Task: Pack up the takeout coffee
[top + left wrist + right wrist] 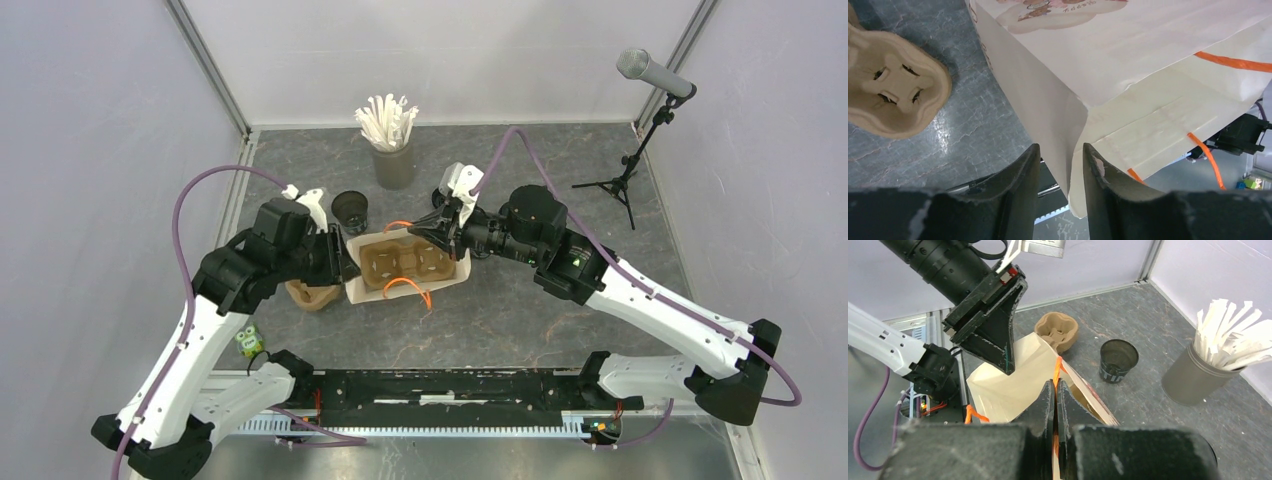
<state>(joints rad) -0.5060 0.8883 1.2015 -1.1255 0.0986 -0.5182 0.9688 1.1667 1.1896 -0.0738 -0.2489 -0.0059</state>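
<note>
top view: paper bag [358, 290] sits mid-table [520, 310], mouth open toward the overhead camera. a brown pulp cup carrier [405, 262] is inside it, two wells showing. orange handles [410, 288] sit on the bag's 6 and 12 o'clock rims.

takeout coffee: other black cups are partly hidden by the right gripper; only one is in full view. it's upright on the table at the bag's 11 o'clock, no lid, top open. it's outside the bag and clear of it, just beside the left arm's wrist. in the right wrist view it stands between the spare carrier [312, 295] and the grey cup [393, 165] of white straws [388, 118].

left gripper [1061, 152]: at the bag's 9 o'clock edge. wrist view shows one finger on each side of the bag's folded corner crease. jaws are part open, with a clear gap between one finger and the paper. the other finger is right at the paper; can't tell if it touches. nothing is clamped.

right gripper [1055, 390]: at the bag's 12 o'clock rim. jaws are closed tight, pinching the bag rim where the orange handle joins. the handle strip runs out from between the fingertips.

rest: the spare carrier lies on the table at the bag's 8 o'clock, under the left arm, just beside the bag. the grey cup is at the bag's 12 o'clock, well apart from it. a microphone [650, 72] on a stand is at the table's 2 o'clock corner.
</note>
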